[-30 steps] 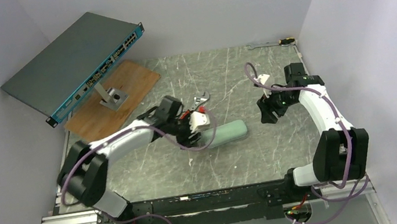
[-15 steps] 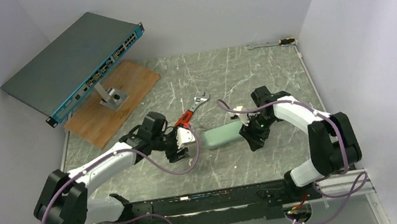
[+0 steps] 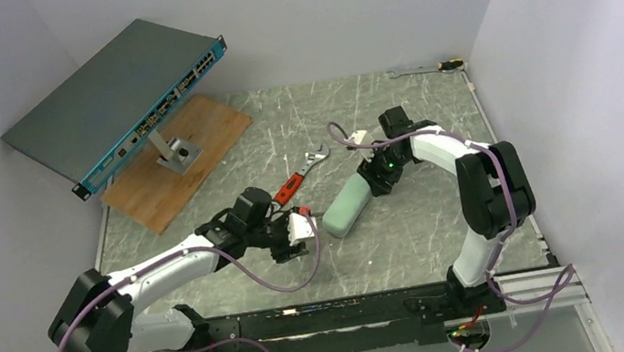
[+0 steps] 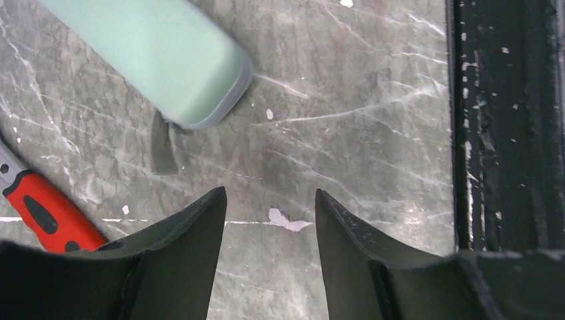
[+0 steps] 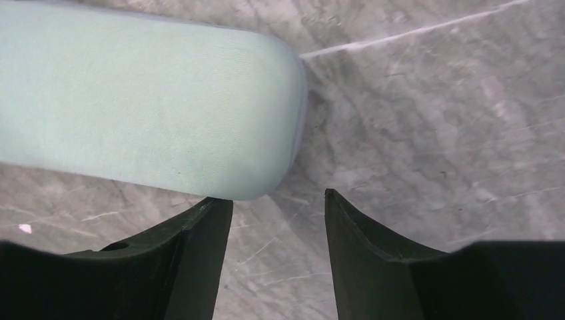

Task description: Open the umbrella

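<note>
Case (image 3: 345, 208) has swung diagonal; right gripper (image 5: 278, 200) at its 1 o'clock end, left gripper (image 4: 270, 200) at 8 o'clock, both part-open, empty.

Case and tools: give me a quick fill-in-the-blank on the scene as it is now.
The wrench beside the case has a ____ handle.
The left end effector and right end effector both stand ____, gripping nothing.
The switch is propped above a ____ board.
Missing words: red; open; wooden.
</note>
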Robot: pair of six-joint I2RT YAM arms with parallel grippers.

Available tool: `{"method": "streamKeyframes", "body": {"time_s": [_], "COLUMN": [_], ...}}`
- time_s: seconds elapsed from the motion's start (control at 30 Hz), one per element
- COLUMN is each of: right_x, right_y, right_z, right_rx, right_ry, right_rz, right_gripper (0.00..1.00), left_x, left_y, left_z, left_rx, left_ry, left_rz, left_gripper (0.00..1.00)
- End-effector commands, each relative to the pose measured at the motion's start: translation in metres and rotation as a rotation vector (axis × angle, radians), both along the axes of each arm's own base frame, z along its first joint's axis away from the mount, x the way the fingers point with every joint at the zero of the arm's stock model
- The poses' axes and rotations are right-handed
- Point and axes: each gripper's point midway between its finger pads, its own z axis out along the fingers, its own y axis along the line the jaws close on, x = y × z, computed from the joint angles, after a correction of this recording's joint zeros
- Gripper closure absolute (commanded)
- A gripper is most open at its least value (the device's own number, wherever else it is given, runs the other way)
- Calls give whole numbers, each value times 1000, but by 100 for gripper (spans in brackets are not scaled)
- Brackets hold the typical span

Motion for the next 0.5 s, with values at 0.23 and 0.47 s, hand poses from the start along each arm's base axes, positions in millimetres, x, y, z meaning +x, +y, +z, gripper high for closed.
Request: {"method": "streamKeyframes", "body": {"time_s": [0.23,0.47], "right_x": [34,-1], "right_y": [-10,16], "right_z": [55,67], "right_rx": [40,143], "right_ry": [-36,226], "right_rz": [-67,-267], "right_gripper": [33,23], "left_x": [3,13], "left_y": [-22,-39], "left_z": [-10,-18], "left_rx": [-62,-67], "left_ry": [33,-20], "left_rz": [59,43], "left_gripper": [58,64]}}
